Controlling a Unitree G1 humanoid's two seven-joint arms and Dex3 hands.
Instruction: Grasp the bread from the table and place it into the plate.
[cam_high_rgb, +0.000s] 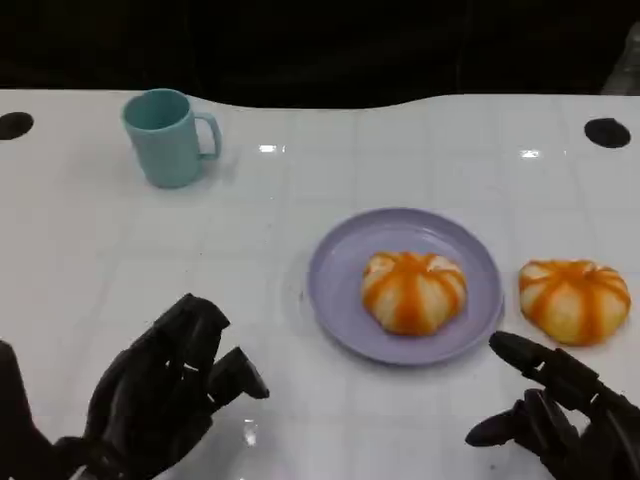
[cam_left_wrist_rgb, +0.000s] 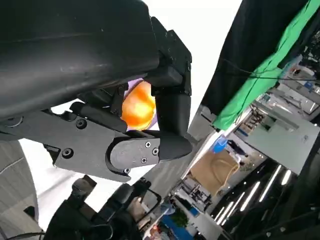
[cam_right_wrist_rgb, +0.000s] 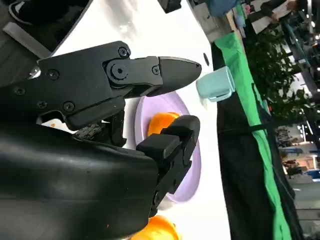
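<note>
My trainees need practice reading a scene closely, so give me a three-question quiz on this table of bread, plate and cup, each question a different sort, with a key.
1. True or false: both bread rolls lie on the plate.
2. Which hand is nearer the bread on the table? A) left hand B) right hand
3. Fill in: the teal cup stands upright, with its handle towards the robot's ____.

Key
1. False: the bread on the plate is the only one there.
2. B
3. right
</note>
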